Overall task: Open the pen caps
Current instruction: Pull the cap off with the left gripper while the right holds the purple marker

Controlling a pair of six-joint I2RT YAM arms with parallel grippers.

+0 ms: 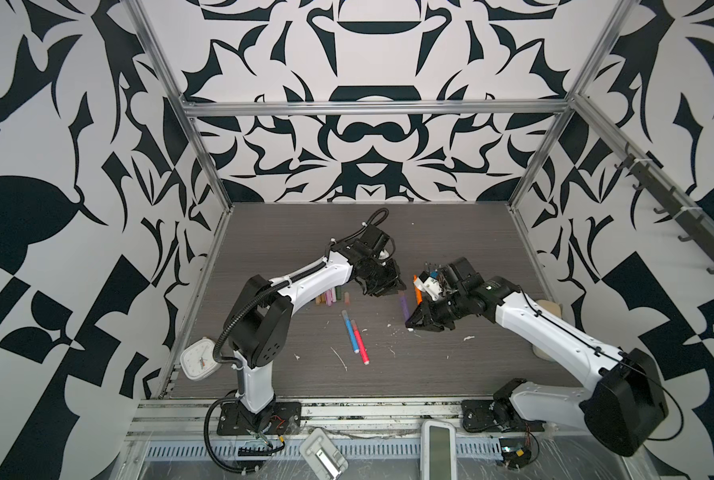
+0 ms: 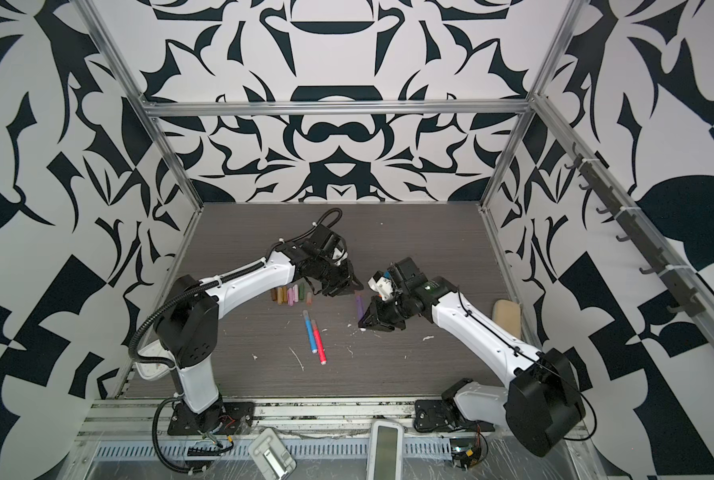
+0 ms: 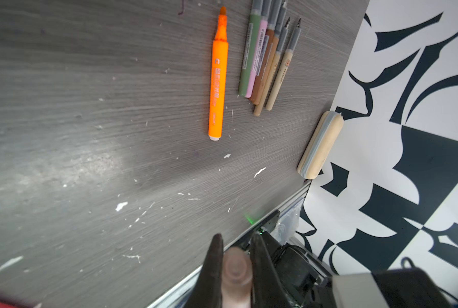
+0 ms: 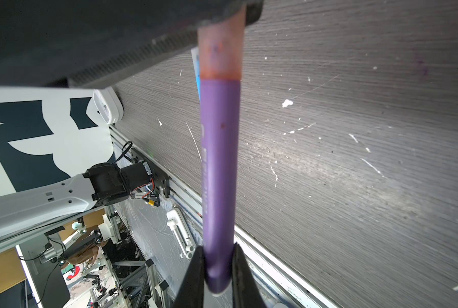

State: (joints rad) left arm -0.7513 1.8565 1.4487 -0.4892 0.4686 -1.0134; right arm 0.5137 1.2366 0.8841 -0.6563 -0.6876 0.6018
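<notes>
Right wrist view: right claw (image 4: 218,257) clamped on tail of purple plastic marker pen (image 4: 218,165), which spans the 2 claws above grey wood-grain table (image 4: 355,200). Left claw (image 3: 237,238) clamped on its translucent peach cap (image 4: 220,53). Likely light, stiff, slick; hold barrel, pull cap straight.

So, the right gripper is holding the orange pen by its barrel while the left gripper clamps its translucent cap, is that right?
Not quite: the right gripper holds the purple pen by its barrel, as the right wrist view shows. The orange pen lies loose on the table. The left gripper does clamp the purple pen's translucent cap.
</notes>
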